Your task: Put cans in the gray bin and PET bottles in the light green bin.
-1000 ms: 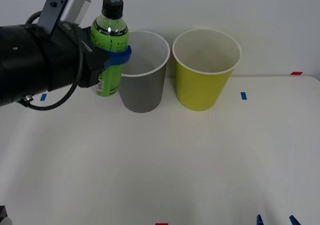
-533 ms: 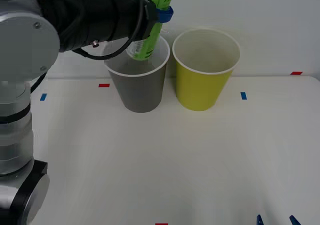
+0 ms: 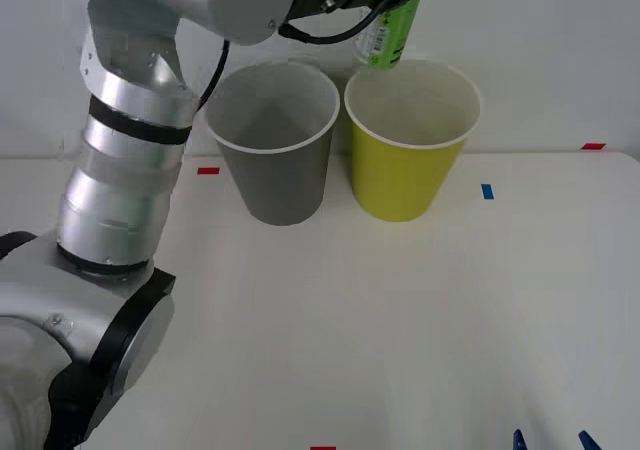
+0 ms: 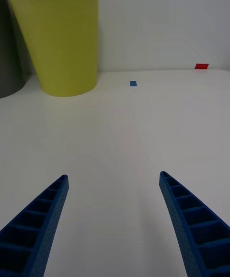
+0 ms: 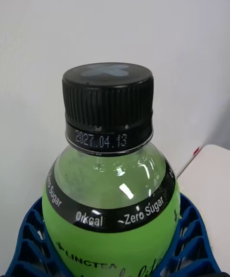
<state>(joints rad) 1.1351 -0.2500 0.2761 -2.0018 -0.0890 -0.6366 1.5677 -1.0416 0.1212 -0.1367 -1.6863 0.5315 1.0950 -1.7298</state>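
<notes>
My left gripper (image 5: 112, 258) is clenched around the PET bottle (image 5: 111, 186), its blue ribbed fingers (image 5: 28, 238) cupping the green body on both sides just under the black band of the label. From my left wrist I see the black screw cap and the clear shoulder, while the lower body runs out of the picture.

From the front, my left arm (image 3: 130, 170) rises from the near left and crosses the top of the picture, and the wrist and gripper are mostly cut off by the top edge. Only the bottle's lower end (image 3: 390, 35) pokes down, tilted, hanging above the back rim of the light green bin (image 3: 405, 170) and not touching it. The cap end is out of sight there. The gray bin (image 3: 275, 160) stands just beside the light green one on my left, their rims nearly touching; I cannot tell whether they actually meet.

My right gripper (image 4: 112, 219) rests low over the white table (image 4: 143, 128), fingers spread wide with nothing between them. In the front view only its two blue tips (image 3: 550, 440) peek up at the near right edge.
</notes>
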